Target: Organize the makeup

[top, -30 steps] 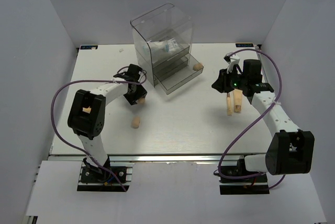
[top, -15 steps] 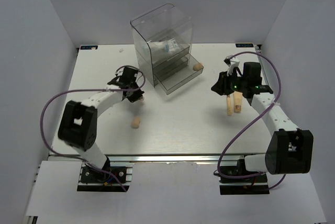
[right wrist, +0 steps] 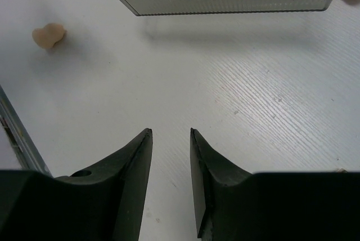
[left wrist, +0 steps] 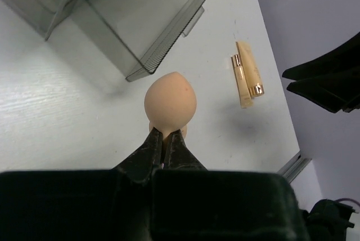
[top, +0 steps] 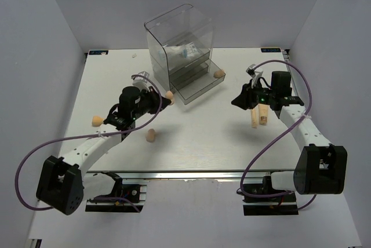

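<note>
Two arms: both reach over the white table (top: 197, 138); the left lies long and low from its base, and the right bends at the elbow.
Left gripper (left wrist: 166, 137): fingers pinched together on the narrow end of a peach sponge (left wrist: 170, 100), which is held in the air near the pulled-out bottom drawer (top: 197, 88).
Right gripper (right wrist: 170, 135): fingers apart with nothing between them, above bare table, pointing toward the drawer box (top: 179, 39).
Second sponge (top: 150, 135): on the table beside the left arm.
Third sponge (top: 219, 74): just beside the open drawer's right side.
Stick (left wrist: 238, 79) and tube (left wrist: 250, 71): lying side by side on the table, close to the right gripper.
Sachets (top: 185, 52): inside the box's upper part.
Writing: blue print on the sachets, too small to read.
</note>
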`<state>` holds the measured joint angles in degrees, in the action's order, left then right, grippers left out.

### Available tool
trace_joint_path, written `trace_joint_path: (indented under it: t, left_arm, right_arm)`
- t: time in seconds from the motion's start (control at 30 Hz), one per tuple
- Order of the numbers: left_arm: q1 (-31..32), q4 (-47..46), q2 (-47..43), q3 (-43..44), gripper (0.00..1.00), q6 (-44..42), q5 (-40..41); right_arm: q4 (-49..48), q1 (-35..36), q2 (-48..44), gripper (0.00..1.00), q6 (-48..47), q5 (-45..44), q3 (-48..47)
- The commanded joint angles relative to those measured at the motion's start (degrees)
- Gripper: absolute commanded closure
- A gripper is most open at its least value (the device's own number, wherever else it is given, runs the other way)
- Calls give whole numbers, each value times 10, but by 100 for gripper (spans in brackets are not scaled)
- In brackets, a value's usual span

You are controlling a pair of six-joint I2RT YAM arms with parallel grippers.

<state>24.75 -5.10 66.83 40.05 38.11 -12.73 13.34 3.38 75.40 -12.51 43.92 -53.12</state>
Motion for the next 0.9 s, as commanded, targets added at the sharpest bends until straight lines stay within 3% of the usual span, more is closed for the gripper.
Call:
trace_joint_path:
  t: [0.0,0.23,0.53,0.63,0.73,0.87]
  left_arm:
    - [22,-17,41,74,100,-58,-14]
    - [83,87,209,278,97,-192,64]
    - [111,163,338,419,95,-322,108]
    - [111,164,369,441,88,-342,152]
    - [113,172,395,466,67,-356,197]
    - [113,172,422,486,58,-361,210]
  right_arm:
    - [-17,-3,-11,61,-3,-3,4]
    - [-21,-8,-24,61,-1,-21,14]
    - [-24,-24,-39,60,0,-28,32]
    - [-24,-27,-36,60,-1,-33,29]
    - [-24,-28,-31,59,0,-39,25]
    - [-24,-28,-22,59,6,-44,17]
